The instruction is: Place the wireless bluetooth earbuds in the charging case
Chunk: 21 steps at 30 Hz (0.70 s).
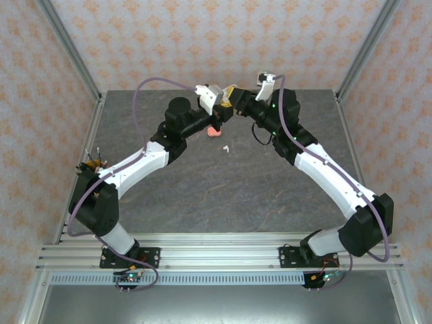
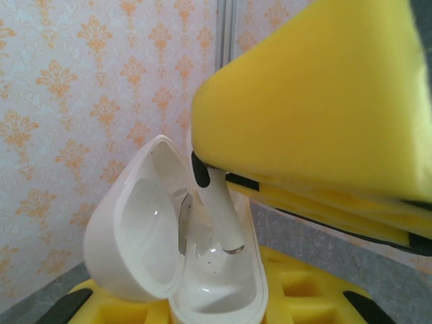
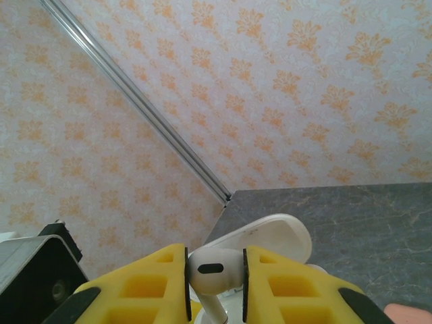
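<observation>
Pinching a white earbud [image 3: 209, 268] tight, the right hand [image 3: 216, 278] holds its stem inside the open charging case [image 2: 155, 243], clamped in the left hand [image 2: 196, 307] above the far bench [image 1: 135, 118]; a straight, gentle descent should seat it.

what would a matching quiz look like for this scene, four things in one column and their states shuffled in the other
Column one:
1. case
2. left pincer
3. right pincer
4. spare earbud

Column two:
a. lying loose on the table
b. lid open
c. shut on an earbud
d. shut on the case

Right pairs: 1-b, 2-d, 3-c, 4-a
</observation>
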Tool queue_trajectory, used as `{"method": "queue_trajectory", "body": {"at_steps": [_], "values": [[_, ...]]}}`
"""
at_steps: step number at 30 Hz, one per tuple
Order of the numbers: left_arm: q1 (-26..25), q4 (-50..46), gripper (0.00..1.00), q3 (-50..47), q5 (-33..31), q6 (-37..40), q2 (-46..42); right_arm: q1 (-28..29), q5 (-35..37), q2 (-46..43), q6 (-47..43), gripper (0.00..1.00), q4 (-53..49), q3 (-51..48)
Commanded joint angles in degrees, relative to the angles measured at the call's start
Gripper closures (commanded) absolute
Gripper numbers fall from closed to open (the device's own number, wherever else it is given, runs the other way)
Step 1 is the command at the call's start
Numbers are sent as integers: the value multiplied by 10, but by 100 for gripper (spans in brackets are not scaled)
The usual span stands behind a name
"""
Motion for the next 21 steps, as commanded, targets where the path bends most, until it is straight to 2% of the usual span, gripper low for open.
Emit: {"method": "queue_trajectory", "body": {"at_steps": [1,21], "values": [[-8,31,100,23,14,-6,6,0,-16,6,1,78,31,11],[-13,29,100,45,15,-18,16,1,-21,12,-24,78,20,-5]]}}
